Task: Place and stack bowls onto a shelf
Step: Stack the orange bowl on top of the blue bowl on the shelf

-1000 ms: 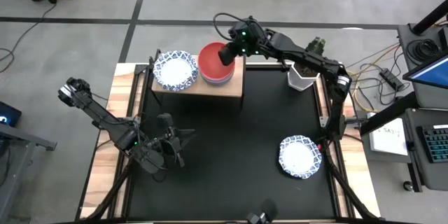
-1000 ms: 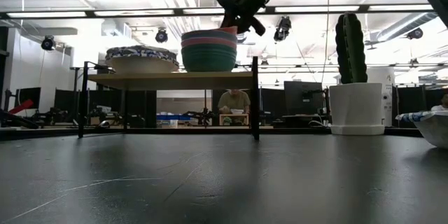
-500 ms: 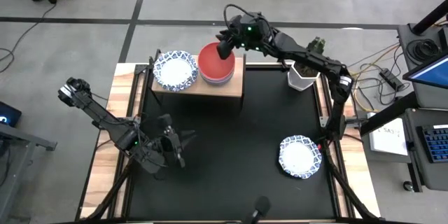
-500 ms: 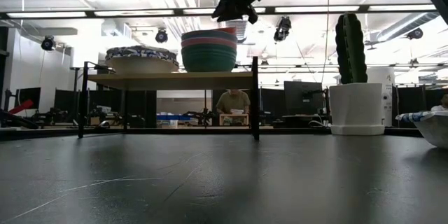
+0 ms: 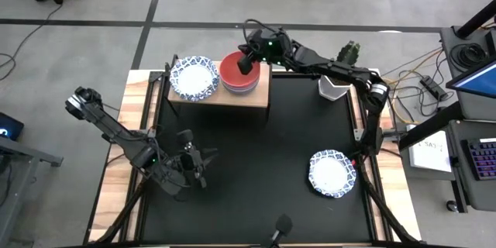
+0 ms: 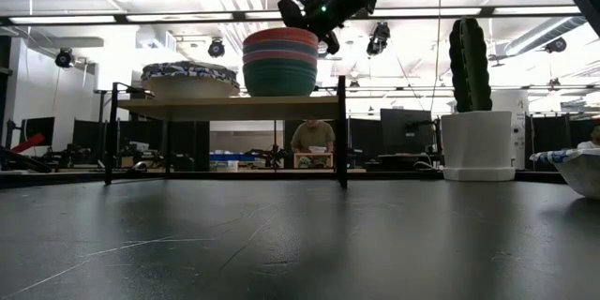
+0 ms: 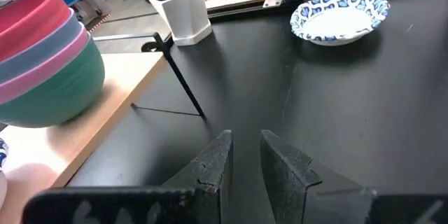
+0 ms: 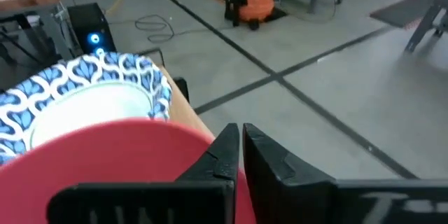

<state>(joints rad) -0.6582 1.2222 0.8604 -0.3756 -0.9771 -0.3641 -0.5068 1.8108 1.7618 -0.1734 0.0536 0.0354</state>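
The shelf (image 5: 232, 98) stands at the mat's far edge. On its board sit a stack of plain bowls (image 6: 279, 66), green at the bottom and red (image 5: 235, 75) on top, and beside it white bowls with blue rims (image 5: 194, 76). One more blue-rimmed bowl (image 5: 332, 174) rests on the mat at the near right. My right gripper (image 5: 245, 65) hovers shut just above the red bowl's far rim; in the low view my right gripper (image 6: 292, 7) overlaps the stack's top right edge. My left gripper (image 5: 195, 169) hangs open over the mat's near left, holding nothing.
A white hexagonal cactus pot (image 5: 335, 85) stands on the mat right of the shelf. The black mat (image 5: 263, 147) lies bare between the shelf and the lone bowl. The shelf's black legs (image 6: 341, 131) rise from the mat.
My right gripper has risen off the red bowl's right rim, swung a little toward the table's left over the stack, and come down slightly. The red bowl, raised at one side before, now sits level on the stack.
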